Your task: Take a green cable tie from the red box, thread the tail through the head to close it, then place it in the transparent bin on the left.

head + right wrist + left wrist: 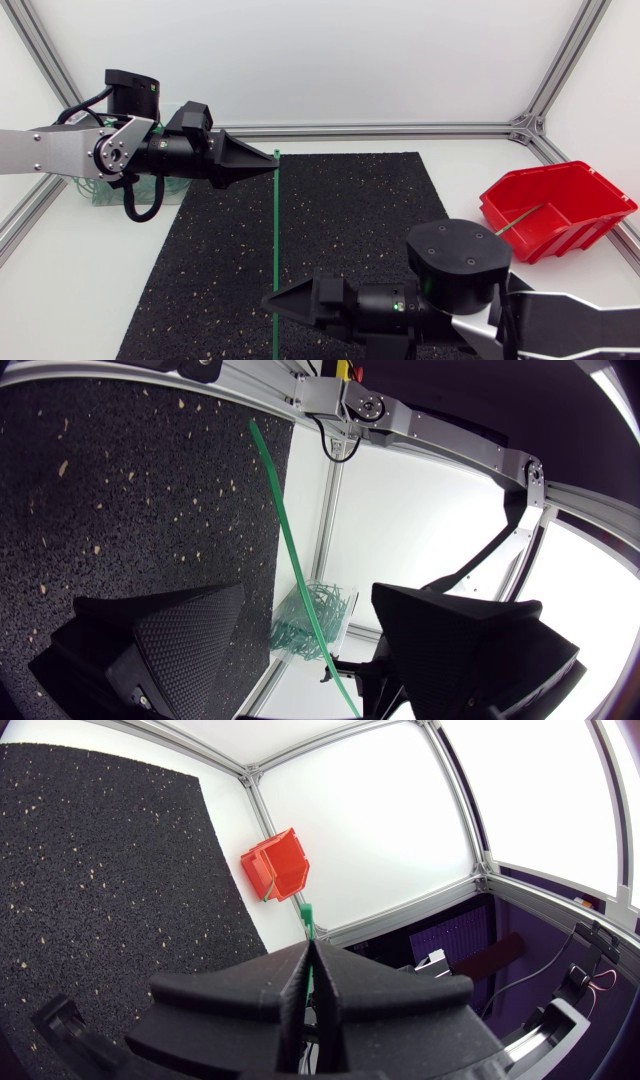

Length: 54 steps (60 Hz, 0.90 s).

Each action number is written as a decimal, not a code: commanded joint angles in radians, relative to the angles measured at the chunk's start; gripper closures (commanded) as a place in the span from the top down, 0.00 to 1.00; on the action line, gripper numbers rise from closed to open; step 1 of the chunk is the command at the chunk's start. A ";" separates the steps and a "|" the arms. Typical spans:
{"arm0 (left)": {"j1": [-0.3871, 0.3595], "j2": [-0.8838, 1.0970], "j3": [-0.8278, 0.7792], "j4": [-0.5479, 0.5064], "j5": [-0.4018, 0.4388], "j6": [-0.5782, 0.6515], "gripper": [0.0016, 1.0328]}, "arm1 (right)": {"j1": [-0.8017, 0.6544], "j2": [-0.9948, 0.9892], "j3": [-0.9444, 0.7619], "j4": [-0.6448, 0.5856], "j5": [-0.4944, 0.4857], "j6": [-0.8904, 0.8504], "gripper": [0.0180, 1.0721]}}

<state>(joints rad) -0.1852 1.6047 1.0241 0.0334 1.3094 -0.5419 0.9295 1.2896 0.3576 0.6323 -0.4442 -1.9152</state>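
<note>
Our left arm enters from the left side of the desk (pixel 470 160). The left gripper (pixel 268 166) hangs above the far edge of the black mat (pixel 340 220). The fingers (pixel 250 990) of this gripper are pressed together on the green cable tie (pixel 275 240), close to its head end. In the left wrist view, the head of the tie protrudes just past the fingertips.

From the left gripper, the tie runs in a straight line across the mat towards the near edge of the desk. We cannot tell whether the strap touches the mat along its length.

Our right arm enters from the right, along the near edge of the desk. The right gripper (pixel 270 300) points to the left, and its tip is at the tie, well down the strap from the head. In the right wrist view, its fingers (pixel 180 640) are spread wide and the tie passes through the gap between them. We cannot tell whether the strap touches either finger.

The red box (pixel 560 210) stands on the desk to the right, apart from the mat. One further green tie (pixel 520 218) lies in it.

The transparent bin (pixel 100 192) stands just left of the mat, partly hidden behind the left arm. It holds a heap of closed ties (pixel 315 610)
</note>
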 commanded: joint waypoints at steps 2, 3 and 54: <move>0.004 0.018 0.028 -0.006 0.021 0.002 0.04 | 0.034 -0.019 -0.040 0.006 -0.002 0.005 0.75; 0.004 0.018 0.028 -0.006 0.021 0.003 0.04 | 0.037 -0.018 -0.045 0.006 -0.002 0.005 0.73; -0.014 0.014 0.016 -0.006 0.019 0.003 0.04 | 0.103 0.057 -0.082 0.069 -0.011 0.019 0.26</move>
<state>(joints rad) -0.1928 1.6047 1.0241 0.0334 1.3094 -0.5419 1.0260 1.3262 0.2924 0.6849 -0.4488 -1.9034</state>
